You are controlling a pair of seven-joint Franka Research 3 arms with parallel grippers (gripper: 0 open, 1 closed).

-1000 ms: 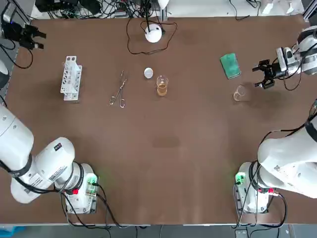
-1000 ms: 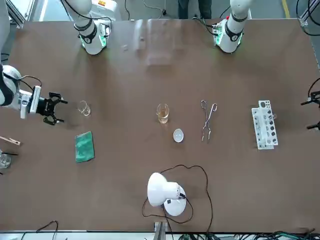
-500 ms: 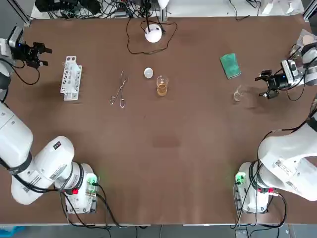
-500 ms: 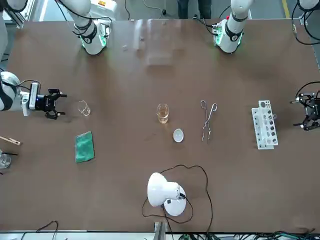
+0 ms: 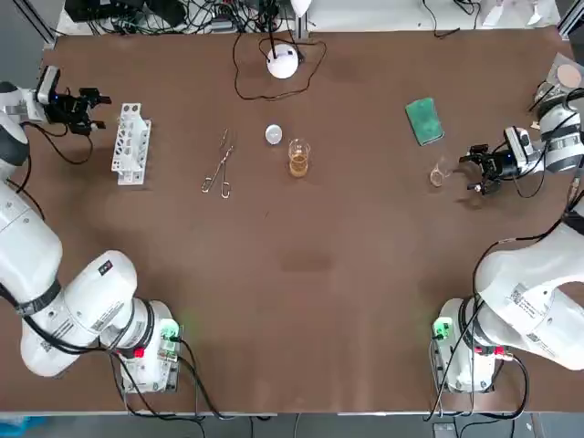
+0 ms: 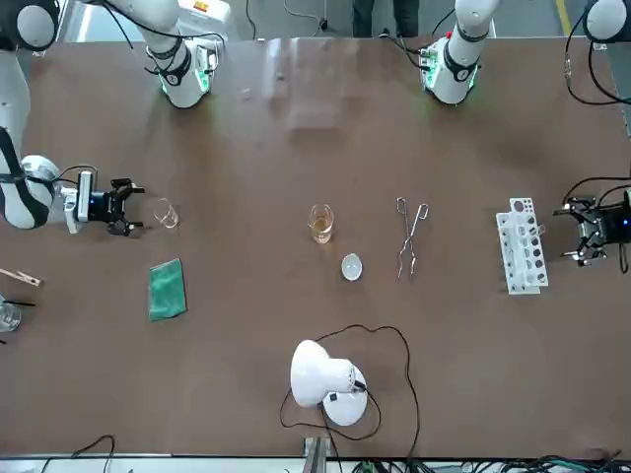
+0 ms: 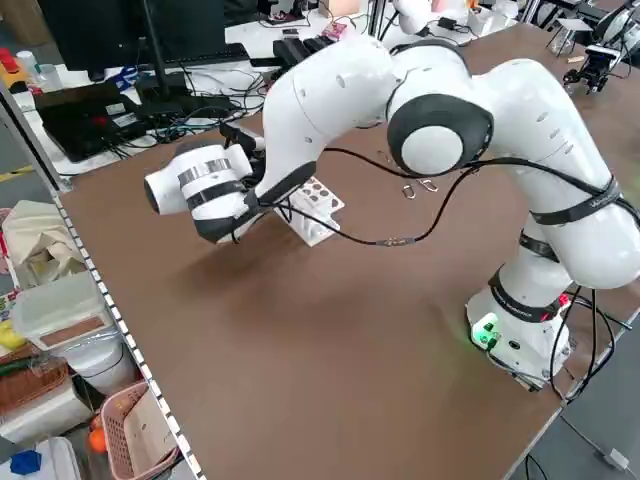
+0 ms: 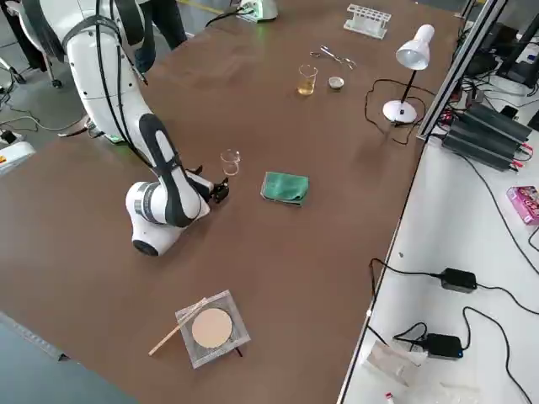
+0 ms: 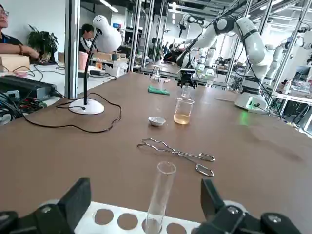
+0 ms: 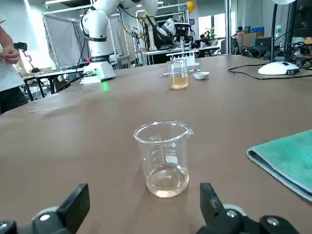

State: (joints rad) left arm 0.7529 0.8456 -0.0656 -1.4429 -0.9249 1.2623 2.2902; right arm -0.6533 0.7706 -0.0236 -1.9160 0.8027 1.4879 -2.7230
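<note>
A small clear beaker (image 5: 441, 172) with a trace of liquid stands at the table's right. My right gripper (image 5: 472, 170) is low and open just to its right, facing it; the right wrist view shows the beaker (image 10: 163, 158) upright a short way off, between the two fingers' line. At the far left, my left gripper (image 5: 91, 109) is open beside the white test tube rack (image 5: 130, 143). In the left wrist view one glass tube (image 9: 160, 197) stands in the rack directly ahead of the fingers.
A beaker of amber liquid (image 5: 298, 158), a small white dish (image 5: 274, 135) and metal tongs (image 5: 219, 164) lie mid-table. A green cloth (image 5: 423, 120) is behind the small beaker. A white desk lamp (image 5: 283, 62) with its cable stands at the back edge.
My right gripper has dropped and moved in toward the small beaker. My left gripper has moved right, up to the test tube rack.
</note>
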